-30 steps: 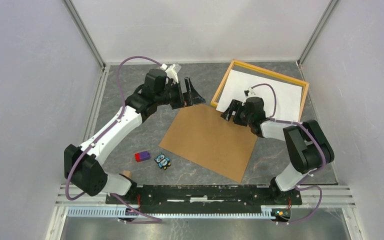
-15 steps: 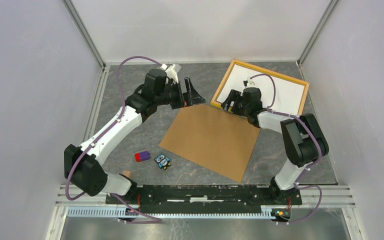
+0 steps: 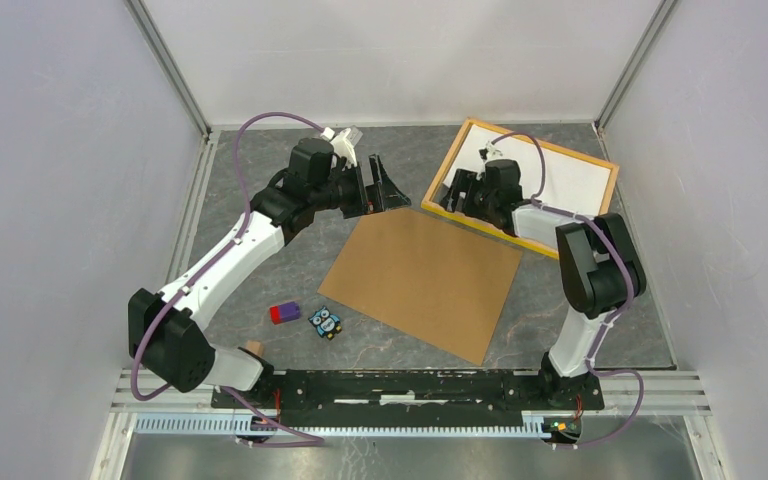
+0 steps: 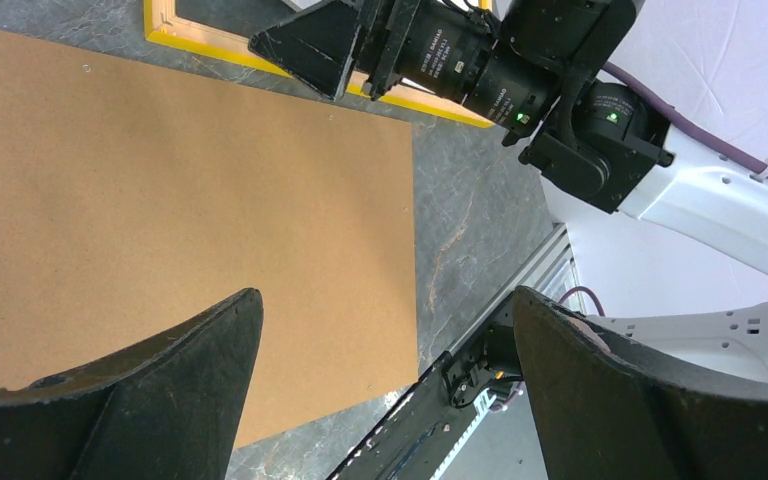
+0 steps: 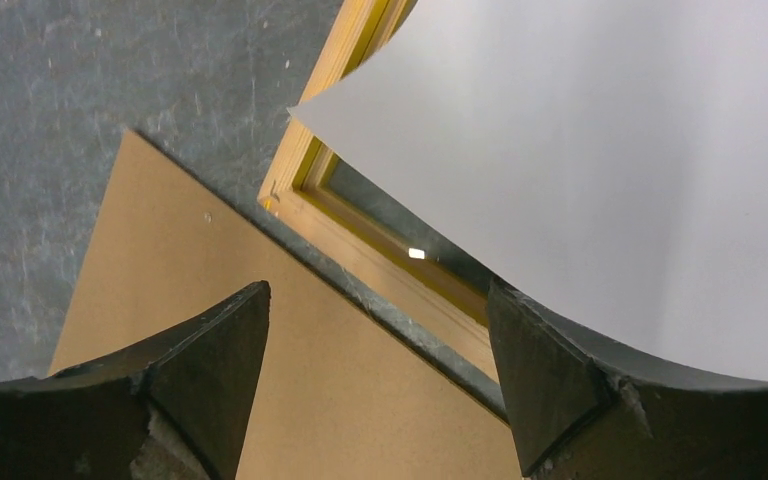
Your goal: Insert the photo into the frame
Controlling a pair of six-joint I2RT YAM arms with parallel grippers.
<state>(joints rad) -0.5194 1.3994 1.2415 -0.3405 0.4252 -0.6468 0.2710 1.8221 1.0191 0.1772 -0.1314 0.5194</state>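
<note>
Photo (image 3: 570, 185) lies white back up in the frame (image 3: 580, 157), skewed, with its near-left corner riding over the yellow border. Right gripper (image 5: 375, 300) hovers at that corner, jaws apart, holding nothing. Left gripper (image 3: 385, 185) is wide open and empty over the table by the brown backing panel (image 3: 420, 280). Best move, likely: nudge the corner inward with one fingertip, low and slow, so the print drops flat without creasing.
</note>
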